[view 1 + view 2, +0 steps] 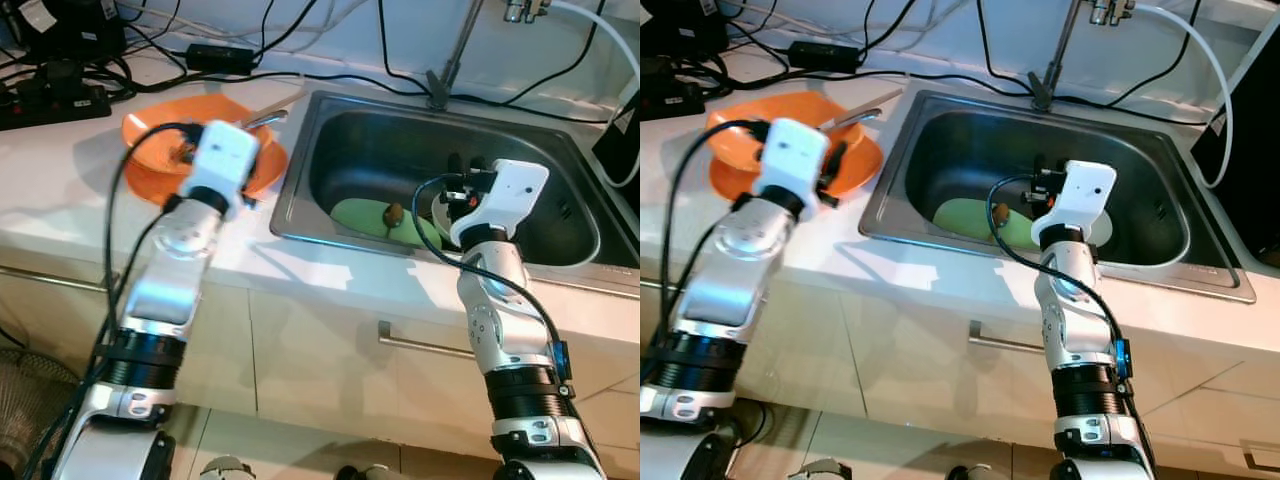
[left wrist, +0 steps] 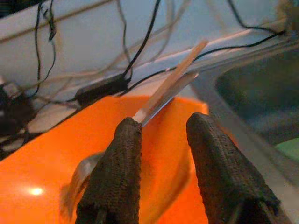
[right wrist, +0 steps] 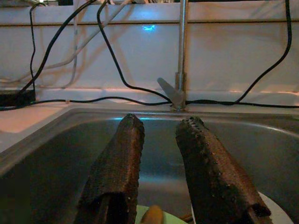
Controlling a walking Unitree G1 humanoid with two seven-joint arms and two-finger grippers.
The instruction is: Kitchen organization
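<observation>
An orange plate (image 1: 150,150) lies on the white counter left of the steel sink (image 1: 330,120). A metal spoon (image 2: 173,81) rests in an orange bowl on the plate, its handle pointing toward the sink. My left gripper (image 2: 161,126) hovers open just over the bowl, the spoon's handle running past one fingertip. In the sink lie a green plate (image 1: 360,215) with a small brown scrap (image 1: 395,213) on it and a white plate (image 3: 275,205) beside it. My right gripper (image 3: 161,123) hangs open over the sink above these plates, holding nothing.
A faucet (image 1: 455,50) rises at the sink's back edge. A black power strip (image 1: 50,100), an adapter (image 1: 220,55) and many cables crowd the back of the counter. A black object (image 1: 620,140) stands at the right. Below the counter is a drawer handle (image 1: 420,343).
</observation>
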